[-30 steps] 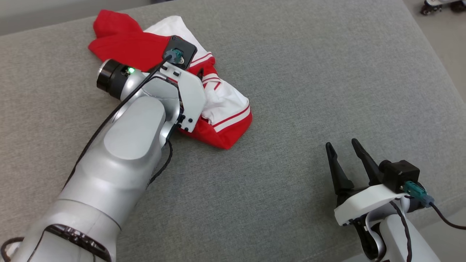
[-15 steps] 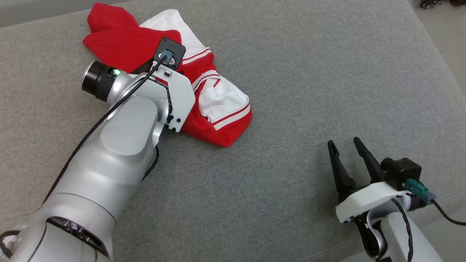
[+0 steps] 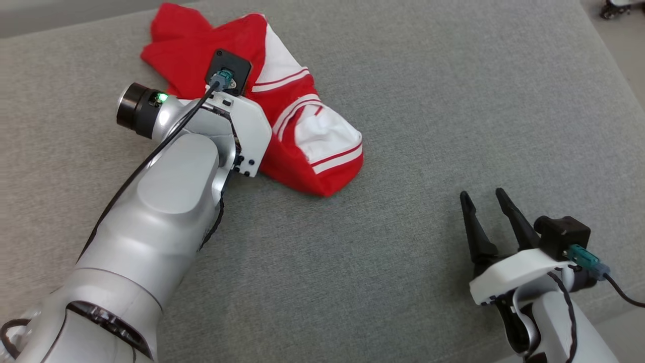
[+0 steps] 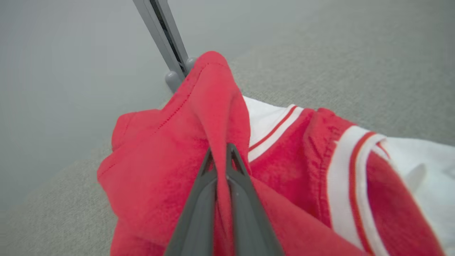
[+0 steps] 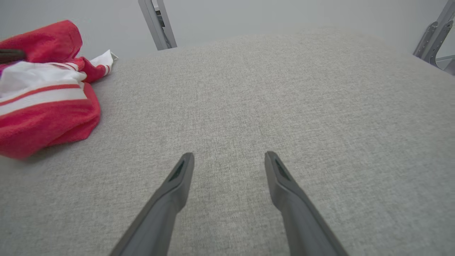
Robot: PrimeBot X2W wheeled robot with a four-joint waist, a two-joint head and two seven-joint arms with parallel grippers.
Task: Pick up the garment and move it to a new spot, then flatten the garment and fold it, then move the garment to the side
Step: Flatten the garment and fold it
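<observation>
The garment (image 3: pixel 302 136) is a red and white piece with striped trim, bunched at the upper left of the grey fabric surface (image 3: pixel 428 101). In the left wrist view my left gripper (image 4: pixel 221 151) is shut on a raised red fold of the garment (image 4: pixel 213 106), which stands up between the two dark fingers. In the head view the left wrist covers the garment's middle and hides the fingers. My right gripper (image 3: pixel 484 199) stands open at the lower right, well apart from the cloth. In the right wrist view its fingers (image 5: pixel 181 174) hover over bare fabric, with the garment (image 5: pixel 42 106) at the far left.
The grey surface ends at a rounded edge on the right (image 3: pixel 620 85), with floor beyond. Grey metal frame legs (image 5: pixel 158 25) stand behind the far edge, and another leg (image 5: pixel 432 39) at the right. A small wheeled object (image 3: pixel 620 7) sits on the floor at the top right.
The left gripper has shut on a red fold of the garment, and the cloth has been pulled up and spread a little. The head camera shifted slightly. The right gripper stays open in place.
</observation>
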